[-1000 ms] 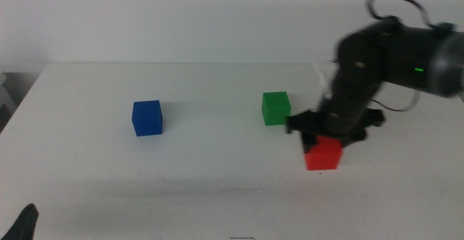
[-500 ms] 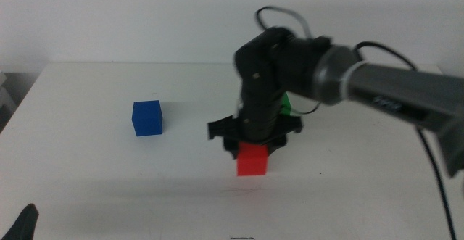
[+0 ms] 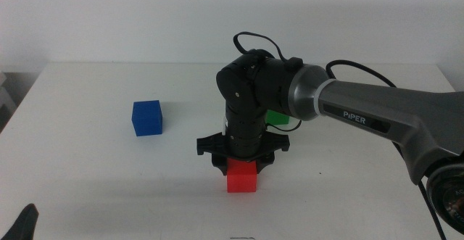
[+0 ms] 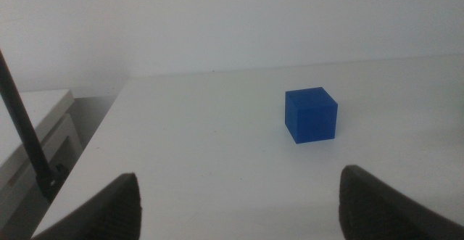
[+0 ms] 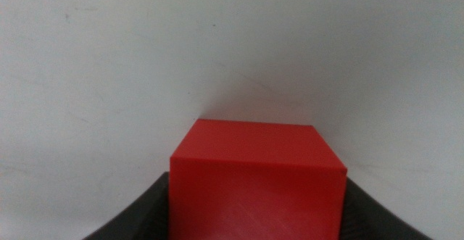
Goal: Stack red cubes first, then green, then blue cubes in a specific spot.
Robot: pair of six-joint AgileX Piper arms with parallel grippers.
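From the middle view, the right pincer (image 3: 242,169) is gripping the red cube (image 3: 242,178) near the middle of the desk (image 3: 87,167), closer to the front edge. The cube looks low, but I cannot tell if it touches the desk. The green cube (image 3: 276,116) peeks out behind the arm, toward the back edge. The blue cube (image 3: 147,117) sits alone, well apart, toward the left edge. The left pincer (image 3: 24,224) waits at the front left corner.

In the left wrist view, the left pincer (image 4: 239,196) is spread wide with nothing in it. The blue cube (image 4: 311,114) stands ahead of it on the bare desk (image 4: 188,138).

In the right wrist view, the red cube (image 5: 255,178) is squeezed between the two dark jaws, with white desk (image 5: 109,66) all around.

What could go wrong? If the pincer lets go while the cube is up in the air, the cube could bounce or roll away from its spot. If the cube lands crooked, the green one may later sit badly on top and the stack may fall. If the jaws open only a little and then lift, they could drag the red cube along. The big arm could also bump the green cube behind it when it pulls back.
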